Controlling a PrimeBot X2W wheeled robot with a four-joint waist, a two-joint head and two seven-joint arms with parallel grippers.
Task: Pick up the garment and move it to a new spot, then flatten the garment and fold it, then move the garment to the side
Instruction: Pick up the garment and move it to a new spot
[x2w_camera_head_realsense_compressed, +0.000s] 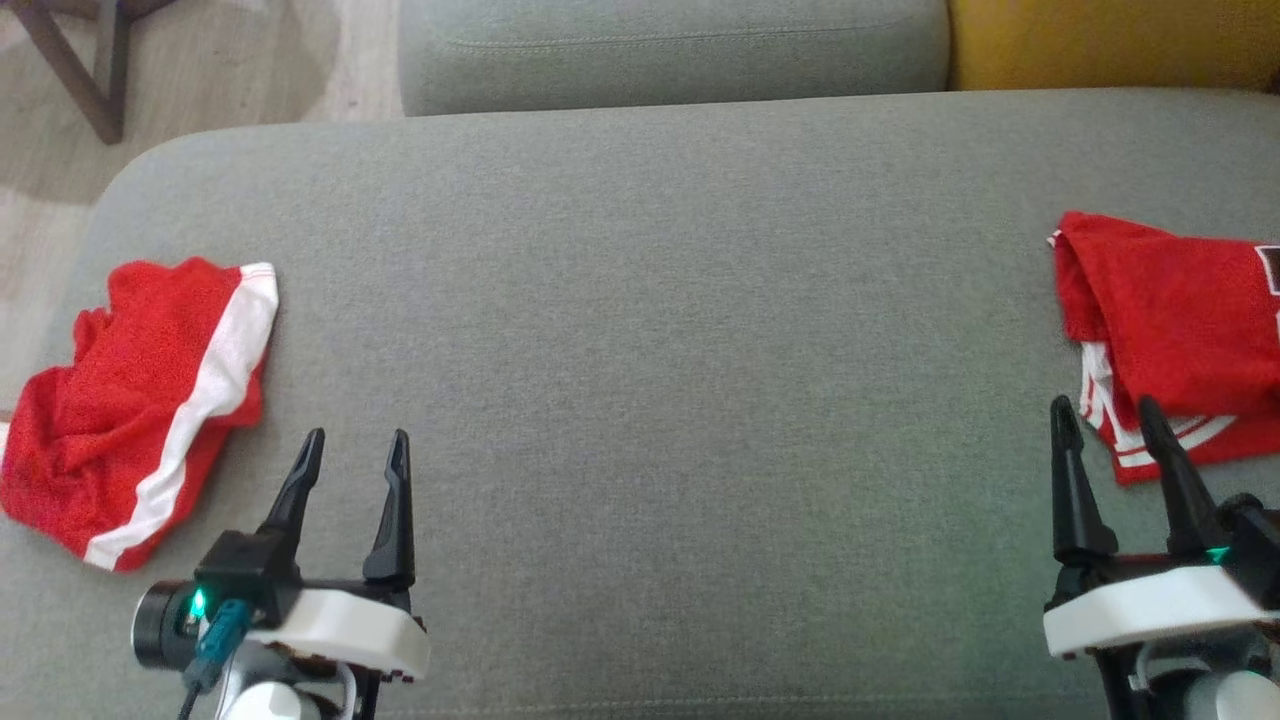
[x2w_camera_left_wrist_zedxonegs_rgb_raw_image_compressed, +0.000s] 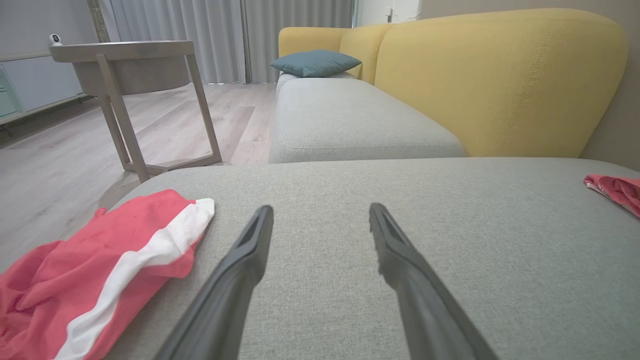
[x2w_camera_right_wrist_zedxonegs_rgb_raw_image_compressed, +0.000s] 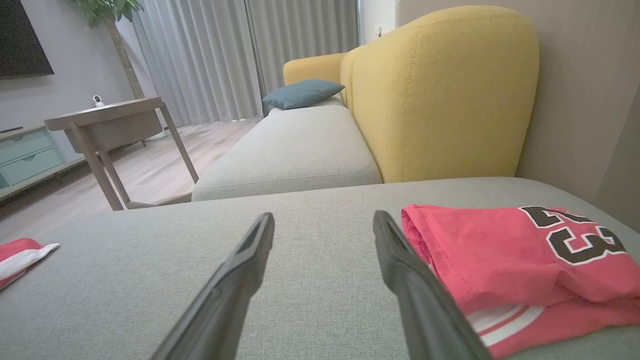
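Head view.
- Surface: grey sofa seat, plain weave. A second grey cushion lies beyond it, a yellow backrest at the far right, and pale wood floor at the far left.
- Garment: red with a broad white band, crumpled in a loose heap at the seat's left edge, just beside my left gripper.
- Jersey: red with white striped trim, folded, at the seat's right edge. The frame cuts off its right part.
- My left gripper is spread wide and holds nothing.
- My right gripper is likewise spread and empty. Its tips overlap the jersey's near edge; I cannot tell whether they touch it.

Left wrist view.
- Room: wooden side table on the floor, grey curtains behind it, and a blue pillow on the far cushion.
- The garment lies left of my fingers and apart from them. Its near end runs out of frame.
- A sliver of the jersey shows at the right edge, well apart.

Right wrist view.
- Room: a plant by the curtains and a dark screen on the wall.
- The jersey's top layer bears a black "23" outlined in white. My right finger hides part of its near corner.
- A corner of the garment shows at the far left.
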